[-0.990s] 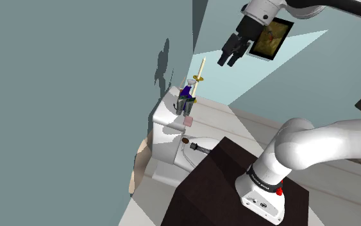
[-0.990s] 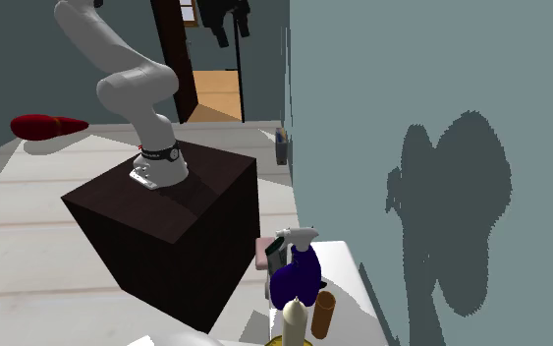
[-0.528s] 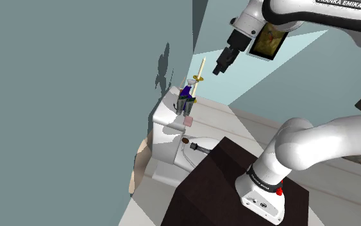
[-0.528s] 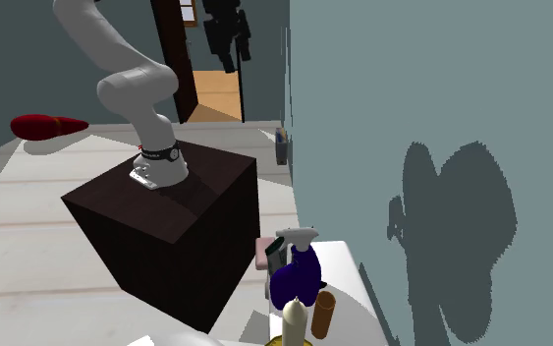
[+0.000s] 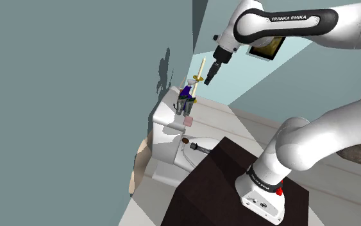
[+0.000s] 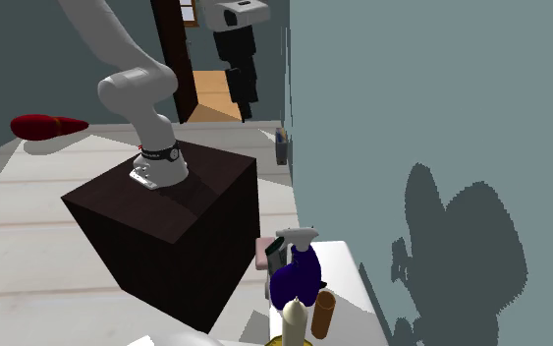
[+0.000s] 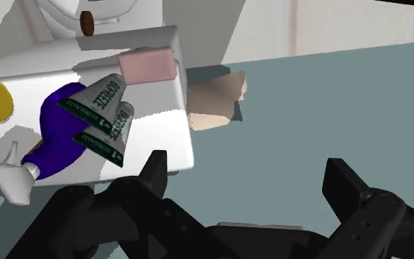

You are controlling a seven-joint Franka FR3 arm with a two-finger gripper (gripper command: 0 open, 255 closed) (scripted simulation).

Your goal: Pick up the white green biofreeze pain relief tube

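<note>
Showing the all-black two-finger gripper (image 7: 248,173) hanging well above the blue spray bottle (image 7: 54,136), fingers spread wide and clasping nothing, presumably readying for a descent. Standing upright beside the blue spray bottle, touching its body: the grey-white tube with dark green lettering (image 7: 98,96), resting on the white toilet-tank lid (image 7: 157,121); appearing as two lettered faces, one tube or two being unclear. Sitting near the bottle, past the tube: a pale pink rectangular block (image 7: 148,66). Crowding like this, likely leaving the fingers little room on the bottle's side. Arching the white arm (image 5: 313,138) up from its dark stand (image 5: 211,186) and over, tilting the wrist down towards the bottle.
</note>
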